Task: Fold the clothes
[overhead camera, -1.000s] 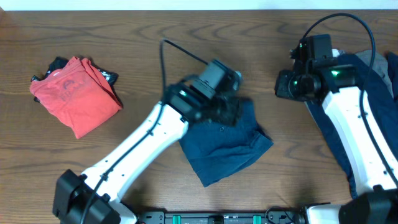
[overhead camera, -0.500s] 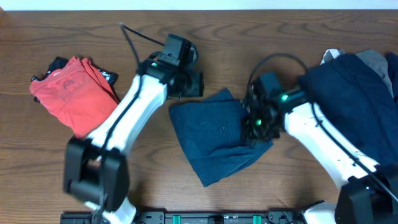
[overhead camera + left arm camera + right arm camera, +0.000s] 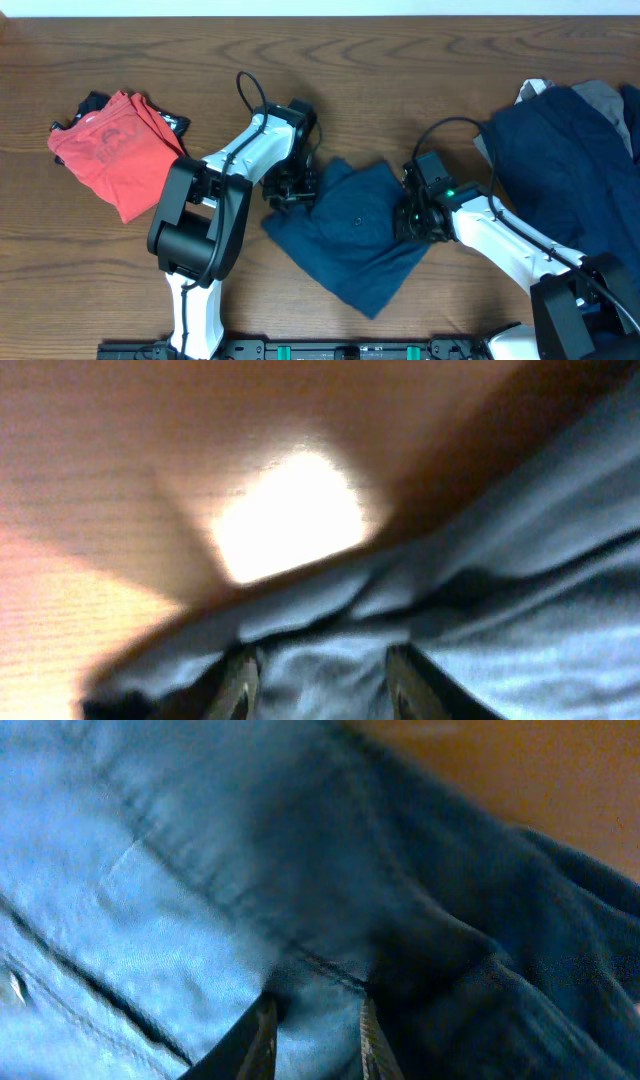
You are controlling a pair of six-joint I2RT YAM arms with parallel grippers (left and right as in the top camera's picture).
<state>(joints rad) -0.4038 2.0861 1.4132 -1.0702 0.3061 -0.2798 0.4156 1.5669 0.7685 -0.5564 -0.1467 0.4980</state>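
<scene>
A navy blue garment (image 3: 355, 235) with a small button lies crumpled at the table's middle. My left gripper (image 3: 291, 188) is down on its upper left edge. In the left wrist view its fingers (image 3: 238, 685) stand apart with blue fabric (image 3: 320, 670) between them. My right gripper (image 3: 411, 217) is on the garment's right edge. In the right wrist view its fingers (image 3: 260, 1038) stand close together on a fold of the navy fabric (image 3: 318, 1020). A folded red printed T-shirt (image 3: 115, 150) lies at the far left. More navy clothes (image 3: 570, 170) and a grey one (image 3: 602, 100) are piled at the right.
A dark item (image 3: 92, 101) peeks from under the red T-shirt. The pile at the right lies beside my right arm (image 3: 510, 245). The wooden table (image 3: 400, 70) shows bare along the back.
My left gripper has come down from the back onto the navy garment's left edge. My right gripper has moved slightly toward the front. The garment has shifted and spread toward the front left.
</scene>
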